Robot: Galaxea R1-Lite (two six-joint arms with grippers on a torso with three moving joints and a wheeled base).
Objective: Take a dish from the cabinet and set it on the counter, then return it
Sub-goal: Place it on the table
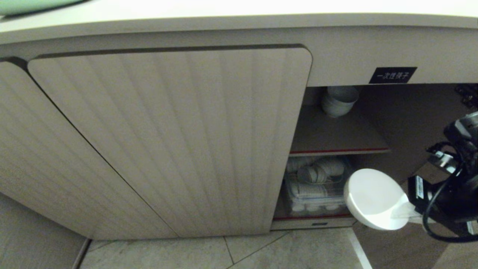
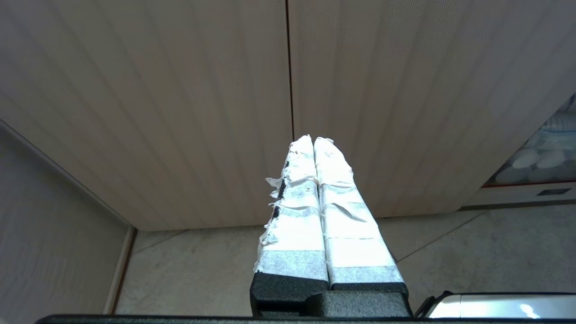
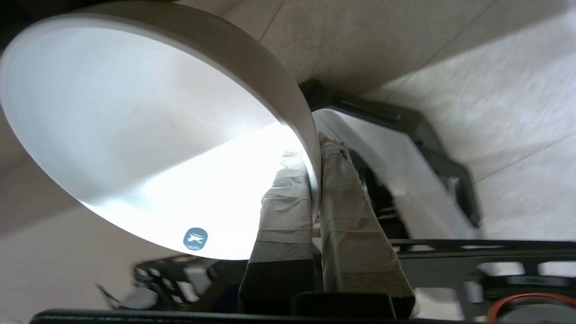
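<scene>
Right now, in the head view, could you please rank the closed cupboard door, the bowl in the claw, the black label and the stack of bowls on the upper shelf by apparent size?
1. Closed cupboard door
2. Bowl in the right claw, though nearer the camera
3. Stack of bowls, set deeper, so unsure against the label
4. Black label

**Bowl pinched by its rim**

A small plain white round ceramic bowl (image 3: 135, 130) filled most of the right wrist view, its glossy inside turned toward the camera and brightly lit along one side. A small round grey-blue sticker (image 3: 195, 238) sat on the inner wall near the rim. The right gripper (image 3: 316, 166), its two fingers wrapped in pale tape over black foam bases, was clamped on the bowl's rim, one finger (image 3: 288, 202) inside the bowl and the other against the outer wall. Behind lay a pale marbled tile floor (image 3: 495, 90) with thin grout lines, and a blurred black-framed part of the robot (image 3: 432, 144).
</scene>
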